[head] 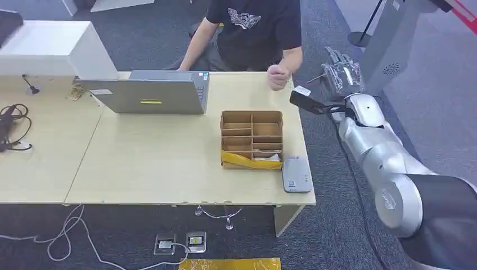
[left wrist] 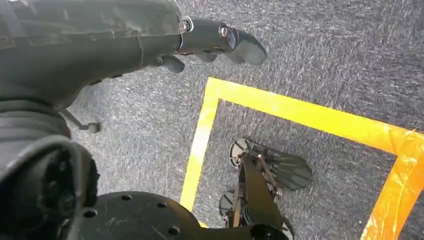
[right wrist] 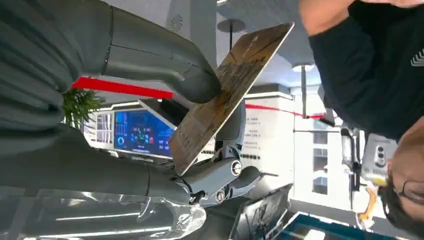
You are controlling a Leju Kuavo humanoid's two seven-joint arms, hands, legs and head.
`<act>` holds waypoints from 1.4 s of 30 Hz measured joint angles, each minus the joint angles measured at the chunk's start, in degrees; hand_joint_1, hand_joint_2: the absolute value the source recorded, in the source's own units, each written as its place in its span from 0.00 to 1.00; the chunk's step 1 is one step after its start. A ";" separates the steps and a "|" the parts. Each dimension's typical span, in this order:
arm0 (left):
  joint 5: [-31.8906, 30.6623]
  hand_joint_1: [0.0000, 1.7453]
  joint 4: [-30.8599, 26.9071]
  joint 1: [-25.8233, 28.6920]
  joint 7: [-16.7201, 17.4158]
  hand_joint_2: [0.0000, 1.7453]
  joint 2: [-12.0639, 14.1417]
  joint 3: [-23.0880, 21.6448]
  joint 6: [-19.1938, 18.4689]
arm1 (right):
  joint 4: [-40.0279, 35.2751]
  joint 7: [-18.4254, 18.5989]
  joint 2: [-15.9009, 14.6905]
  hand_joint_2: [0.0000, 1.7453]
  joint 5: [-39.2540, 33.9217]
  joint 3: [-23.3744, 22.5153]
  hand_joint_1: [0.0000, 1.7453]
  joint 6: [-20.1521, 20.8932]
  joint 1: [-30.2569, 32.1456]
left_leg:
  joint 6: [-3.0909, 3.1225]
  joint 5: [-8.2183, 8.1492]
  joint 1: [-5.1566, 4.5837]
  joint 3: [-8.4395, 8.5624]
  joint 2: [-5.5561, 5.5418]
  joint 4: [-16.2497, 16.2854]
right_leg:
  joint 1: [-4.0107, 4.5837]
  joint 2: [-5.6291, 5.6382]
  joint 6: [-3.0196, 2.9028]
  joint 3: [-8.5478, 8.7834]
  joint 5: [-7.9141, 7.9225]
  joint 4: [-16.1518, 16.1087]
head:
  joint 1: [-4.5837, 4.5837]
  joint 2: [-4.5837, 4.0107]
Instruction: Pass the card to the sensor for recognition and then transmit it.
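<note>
Cardboard organizer [head: 251, 138] near reader [head: 296, 174], laptop [head: 154, 91]

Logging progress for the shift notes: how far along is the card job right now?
Picking up looks done: the right hand pinches the card between thumb and fingers, raised beyond the table's right edge, near the person's hand. Whether the grey sensor pad beside the cardboard organizer has read it cannot be told. Left: the handover to the person. The left hand hangs over the floor, holding nothing.
</note>
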 joint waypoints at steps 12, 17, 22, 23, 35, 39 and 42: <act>-0.68 0.00 0.11 0.06 1.20 0.00 0.04 0.00 -1.07 | 0.00 -6.29 -3.82 1.00 -0.02 -6.05 1.00 -4.08 7.99 | 0.00 -0.01 0.00 -0.01 -0.01 0.00 | 0.00 -0.01 0.00 0.01 0.00 -0.01 | -0.02 0.00; -0.68 0.00 0.15 0.04 1.31 0.00 0.04 0.00 -1.09 | -0.54 -7.00 -5.53 1.00 -1.02 -9.51 1.00 -2.30 12.04 | -0.03 -0.04 0.03 0.10 0.01 0.01 | 0.03 0.01 0.00 -0.02 -0.01 -0.08 | -0.04 0.00; -1.05 0.00 0.22 0.68 1.88 0.00 0.39 -0.02 -1.03 | -18.28 35.62 -17.97 1.00 -35.53 -2.89 1.00 31.87 37.33 | 0.47 -0.43 0.11 0.24 -1.49 0.43 | 0.07 -1.56 0.39 1.21 -0.52 -0.34 | 0.39 0.00; -1.05 0.00 0.22 1.18 1.88 0.00 0.44 -0.04 -0.94 | -25.67 49.66 -23.77 1.00 -42.84 0.99 1.00 36.31 40.91 | 0.49 -0.40 -0.60 -0.69 -1.39 0.37 | -0.48 -1.47 0.42 0.56 -0.50 0.37 | 0.94 0.00; -2.84 0.00 0.31 -0.02 3.67 0.00 1.53 -0.15 0.52 | -96.59 53.75 -36.85 1.00 -40.13 32.40 1.00 15.85 52.60 | 0.27 -0.93 -0.15 -0.53 -0.29 0.50 | -0.22 -0.16 0.30 0.40 -0.99 0.62 | -0.07 -0.02; -2.95 0.00 0.31 0.00 3.67 0.00 1.86 -0.15 0.70 | -101.76 53.90 -37.70 1.00 -40.76 39.53 1.00 14.72 52.28 | 0.26 -0.91 -0.15 0.19 -0.43 0.52 | -0.22 -0.30 0.24 0.23 -1.04 0.63 | -0.07 -0.02; -2.91 0.00 0.31 0.00 3.82 0.00 2.21 -0.15 0.26 | -104.41 54.04 -38.45 1.00 -41.98 43.22 1.00 13.86 51.34 | 0.26 -0.92 -0.15 0.23 -0.37 0.50 | -0.22 -0.18 0.24 0.27 -1.04 0.63 | -0.07 -0.02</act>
